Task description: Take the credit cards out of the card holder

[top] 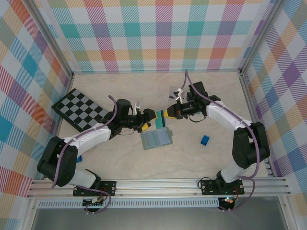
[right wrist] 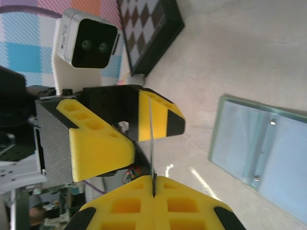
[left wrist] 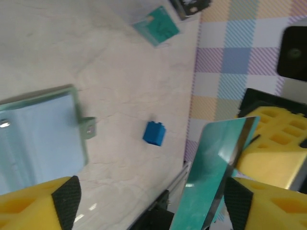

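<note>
The grey-green card holder (top: 156,139) lies open on the table, its pale blue inside up; it is also in the left wrist view (left wrist: 33,139) and the right wrist view (right wrist: 268,153). Above it, a teal credit card (top: 159,120) hangs between the two grippers. My right gripper (right wrist: 153,184) is shut on the card's edge (right wrist: 151,143). My left gripper (left wrist: 152,201) stands open around the other end of the card (left wrist: 216,172), which leans near one finger. In the top view, the left gripper (top: 147,120) faces the right gripper (top: 169,113).
A bright-blue block (top: 205,139) sits right of the holder. A chessboard (top: 79,109) lies at the left. A flat grey piece (top: 175,91) lies behind the grippers. A teal flat piece (left wrist: 156,26) lies farther off on the table. Plaid walls enclose the table.
</note>
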Tool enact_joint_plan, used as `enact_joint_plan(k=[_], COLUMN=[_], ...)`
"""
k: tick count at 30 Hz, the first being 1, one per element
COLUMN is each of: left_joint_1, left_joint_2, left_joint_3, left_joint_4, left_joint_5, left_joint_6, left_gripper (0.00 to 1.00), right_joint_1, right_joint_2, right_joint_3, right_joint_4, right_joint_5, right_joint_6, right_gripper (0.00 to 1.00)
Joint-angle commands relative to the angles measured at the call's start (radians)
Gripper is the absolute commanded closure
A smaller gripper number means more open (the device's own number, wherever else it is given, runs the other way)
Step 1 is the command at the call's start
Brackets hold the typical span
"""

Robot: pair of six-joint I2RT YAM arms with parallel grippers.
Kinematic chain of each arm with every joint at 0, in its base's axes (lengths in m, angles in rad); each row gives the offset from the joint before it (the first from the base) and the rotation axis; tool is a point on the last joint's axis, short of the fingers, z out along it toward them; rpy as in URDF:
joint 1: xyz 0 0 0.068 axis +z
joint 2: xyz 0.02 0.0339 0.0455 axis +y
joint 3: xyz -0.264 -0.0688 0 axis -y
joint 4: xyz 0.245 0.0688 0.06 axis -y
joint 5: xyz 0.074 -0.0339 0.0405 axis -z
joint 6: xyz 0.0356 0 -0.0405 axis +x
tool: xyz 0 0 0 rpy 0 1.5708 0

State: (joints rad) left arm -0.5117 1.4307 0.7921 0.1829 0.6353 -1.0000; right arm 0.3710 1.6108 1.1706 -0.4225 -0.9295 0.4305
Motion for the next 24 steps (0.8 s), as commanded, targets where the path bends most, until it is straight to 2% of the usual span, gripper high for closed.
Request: enact_joint_plan(k=[1,11,14,16,17,21,24], left_joint_1=[0.009,0.009,0.009,0.007,0.007,0.003,-0.003], left_joint_2=[0.020,0.036,0.028,0.027,0.026,0.022,0.024], left_joint_3=[-0.023,-0.056,-0.065,-0.066,-0.067,-0.067,-0.061], left_joint_4=[0.212,0.388,0.397,0.396,0.401,0.415,0.410], left_joint_5=[0.087,0.122,0.115,0.109,0.106,0.087,0.075], left_joint_6=[-0.058,-0.127,-0.131,-0.139,-0.143,-0.163,-0.169], left_gripper=[0.28,0.66,0.81,0.99,1.00,1.00,1.00], right_joint_1=[-0.016,-0.036,-0.041,-0.041,-0.040,-0.038,-0.028], right_joint_2=[-0.037,-0.020,-0.014,-0.009,-0.006,-0.014,-0.016], right_joint_3=[-0.017,-0.020,-0.024,-0.026,-0.031,-0.081,-0.110], right_joint_4=[0.096,0.090,0.091,0.099,0.113,0.222,0.296], right_joint_5=[-0.132,-0.136,-0.135,-0.144,-0.151,-0.154,-0.159], right_joint_6=[0.084,0.100,0.105,0.118,0.135,0.241,0.296], right_gripper=[1.00,1.00,1.00,1.00,1.00,0.79,0.69])
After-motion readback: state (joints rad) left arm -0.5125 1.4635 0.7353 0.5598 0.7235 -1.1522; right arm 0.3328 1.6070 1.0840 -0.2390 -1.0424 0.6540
